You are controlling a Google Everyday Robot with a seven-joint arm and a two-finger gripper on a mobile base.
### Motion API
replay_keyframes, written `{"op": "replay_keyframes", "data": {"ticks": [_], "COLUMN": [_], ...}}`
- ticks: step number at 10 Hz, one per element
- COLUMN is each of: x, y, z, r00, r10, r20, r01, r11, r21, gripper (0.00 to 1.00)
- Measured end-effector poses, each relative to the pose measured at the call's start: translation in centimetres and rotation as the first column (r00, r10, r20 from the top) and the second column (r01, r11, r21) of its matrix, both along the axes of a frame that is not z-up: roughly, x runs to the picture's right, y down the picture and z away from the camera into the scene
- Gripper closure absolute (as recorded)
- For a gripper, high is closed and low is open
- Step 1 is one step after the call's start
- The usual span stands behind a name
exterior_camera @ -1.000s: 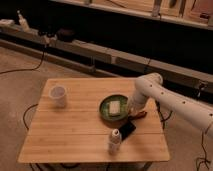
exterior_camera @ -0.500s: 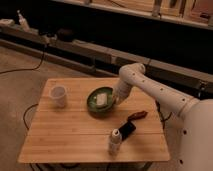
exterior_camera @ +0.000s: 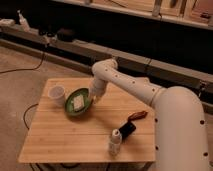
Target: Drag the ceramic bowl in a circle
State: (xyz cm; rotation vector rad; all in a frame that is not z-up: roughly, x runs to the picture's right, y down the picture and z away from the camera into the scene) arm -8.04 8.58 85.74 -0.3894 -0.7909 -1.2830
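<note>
The ceramic bowl [exterior_camera: 78, 104] is a wide, shallow dark-green dish with a pale yellowish block in it. It is tilted over the wooden table [exterior_camera: 65, 135], left of the middle and close to the white cup. My gripper [exterior_camera: 93, 99] hangs from the white arm [exterior_camera: 135, 87] and is at the bowl's right rim, touching or gripping it.
A small white cup [exterior_camera: 57, 93] stands just left of the bowl. A small white bottle [exterior_camera: 115, 141] stands near the front right, with a black object [exterior_camera: 126, 130] and a reddish-brown item [exterior_camera: 137, 115] behind it. Dark shelving runs along the back.
The bowl and my gripper have moved left across the table, from right of centre to beside the white cup. The arm has swung left with them.
</note>
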Motion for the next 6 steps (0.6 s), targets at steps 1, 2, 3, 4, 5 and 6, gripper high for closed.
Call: {"op": "replay_keyframes", "data": {"ticks": [1,2,3,4,5,6], "x": [-1.1,-1.7,-1.8,-1.5,-1.1,-0.2], "y": [1.3,2.7,4.0,5.2,6.3,7.4], "z": [-1.1,-2.2,-3.2,-3.9,-4.3,-4.7], "r00": [0.997,0.99,0.98,0.971,0.965,0.961], "r10": [-0.053,-0.103,-0.148,-0.18,-0.199,-0.21], "r20": [0.051,0.097,0.134,0.157,0.17,0.18], "r01": [0.054,0.104,0.151,0.183,0.204,0.217], "r11": [0.9985,0.9945,0.9885,0.983,0.9788,0.9758], "r21": [-0.008,-0.01,-0.009,-0.009,-0.013,-0.022], "gripper": [0.88,0.88,0.88,0.88,0.88,0.88]}}
